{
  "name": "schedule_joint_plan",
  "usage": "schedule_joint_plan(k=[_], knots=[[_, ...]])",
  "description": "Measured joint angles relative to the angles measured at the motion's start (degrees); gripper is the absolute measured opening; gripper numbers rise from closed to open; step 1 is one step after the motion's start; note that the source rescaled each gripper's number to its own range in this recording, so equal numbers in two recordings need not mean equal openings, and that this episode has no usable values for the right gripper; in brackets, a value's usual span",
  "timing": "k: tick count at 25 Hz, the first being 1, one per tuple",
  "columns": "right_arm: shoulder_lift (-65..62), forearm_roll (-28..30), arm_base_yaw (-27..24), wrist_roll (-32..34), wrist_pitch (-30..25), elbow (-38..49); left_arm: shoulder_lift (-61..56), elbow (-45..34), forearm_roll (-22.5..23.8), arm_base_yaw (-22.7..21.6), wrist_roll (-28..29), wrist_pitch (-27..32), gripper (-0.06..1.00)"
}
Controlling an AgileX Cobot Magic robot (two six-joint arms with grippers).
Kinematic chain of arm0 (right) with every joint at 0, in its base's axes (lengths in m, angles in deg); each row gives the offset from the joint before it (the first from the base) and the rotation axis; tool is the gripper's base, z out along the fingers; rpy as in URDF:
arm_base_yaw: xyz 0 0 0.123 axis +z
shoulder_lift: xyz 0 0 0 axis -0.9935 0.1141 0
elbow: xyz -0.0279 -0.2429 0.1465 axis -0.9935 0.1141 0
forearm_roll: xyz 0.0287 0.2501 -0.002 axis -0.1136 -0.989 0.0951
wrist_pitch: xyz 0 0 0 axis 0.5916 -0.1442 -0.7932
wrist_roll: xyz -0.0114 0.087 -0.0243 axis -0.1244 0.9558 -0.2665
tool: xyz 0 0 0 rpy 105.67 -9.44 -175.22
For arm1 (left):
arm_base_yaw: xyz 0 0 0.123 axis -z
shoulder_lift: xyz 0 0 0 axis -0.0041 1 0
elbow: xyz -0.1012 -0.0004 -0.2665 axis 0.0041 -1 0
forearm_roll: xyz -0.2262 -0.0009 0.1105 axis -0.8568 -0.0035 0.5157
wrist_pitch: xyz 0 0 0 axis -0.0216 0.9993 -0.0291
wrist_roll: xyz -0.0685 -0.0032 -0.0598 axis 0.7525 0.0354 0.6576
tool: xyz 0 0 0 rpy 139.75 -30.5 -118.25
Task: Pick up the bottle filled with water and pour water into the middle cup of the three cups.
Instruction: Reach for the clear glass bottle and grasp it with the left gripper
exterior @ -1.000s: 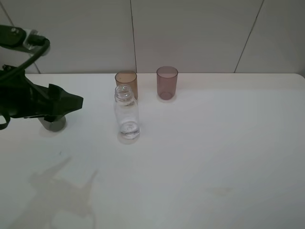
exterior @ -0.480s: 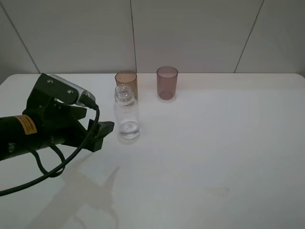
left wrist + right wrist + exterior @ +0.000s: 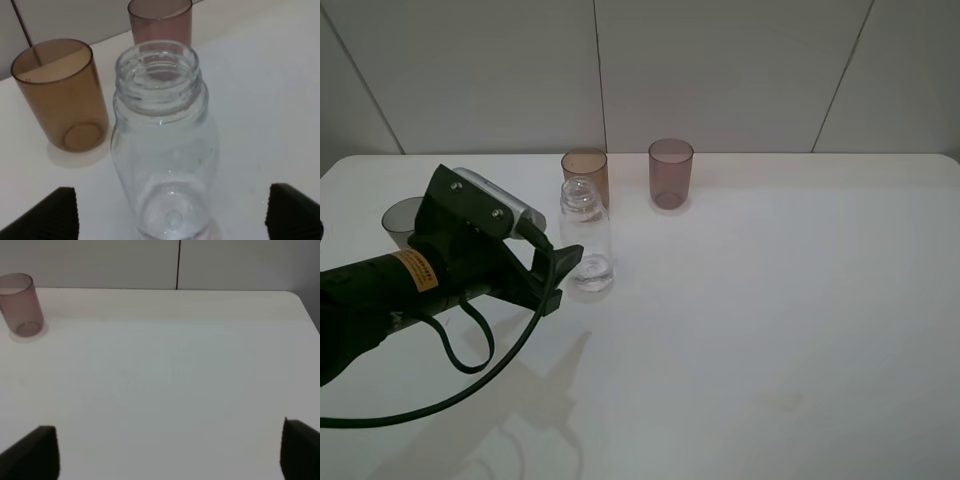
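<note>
Left wrist shows the left gripper (image 3: 172,212) wide open, empty, still short of the bottle (image 3: 165,150), so an off-centre approach could tip it onto the middle cup (image 3: 60,95) close by; right wrist, the right gripper (image 3: 170,450) open, empty; exterior high, the left gripper nearer the bottle than before.

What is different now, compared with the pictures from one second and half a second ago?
The left end effector moved right, toward the bottle; its open fingers are now near the bottle but still short of it. The dark grey cup, hidden half a second ago, now shows its rim. The bottle, amber cup and pink cup stayed in place.
</note>
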Motion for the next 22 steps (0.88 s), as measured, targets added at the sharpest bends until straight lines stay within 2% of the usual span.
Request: schedule_joint_plan(k=[5, 22], knots=[[0.0, 0.0, 0.0, 0.0, 0.0, 0.0, 0.2, -0.1, -2.8, 0.0, 0.0, -1.7, 1.0], [0.0, 0.0, 0.0, 0.0, 0.0, 0.0, 1.0, -0.1, -3.0, 0.0, 0.1, -4.3, 1.0]])
